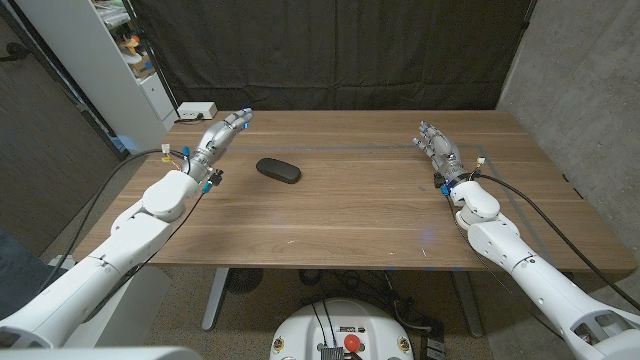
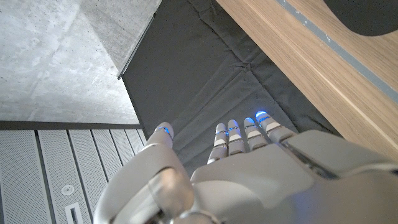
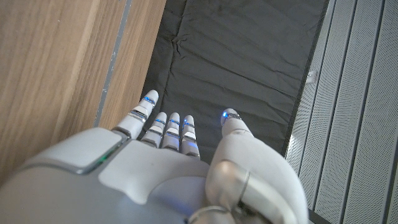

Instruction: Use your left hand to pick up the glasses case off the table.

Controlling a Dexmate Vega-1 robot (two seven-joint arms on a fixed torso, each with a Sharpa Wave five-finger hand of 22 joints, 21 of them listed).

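Glasses case [image 1: 278,170] lies on the wooden table [image 1: 380,210] left of centre in the head view, untouched, just right of the left hand [image 1: 222,135], whose straight fingers [image 2: 239,134] hold nothing, while the right hand [image 1: 440,150], upper right, is likewise extended and empty.

Matt black glasses case [image 1: 278,170], smooth wooden table [image 1: 370,215], dark cloth backdrop [image 1: 330,50], rough concrete wall [image 1: 580,70]

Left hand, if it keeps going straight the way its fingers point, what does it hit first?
Probably nothing on the table. The left hand points toward the far edge, past the glasses case lying off to its side. Beyond the edge hangs the black curtain; depth is uncertain.
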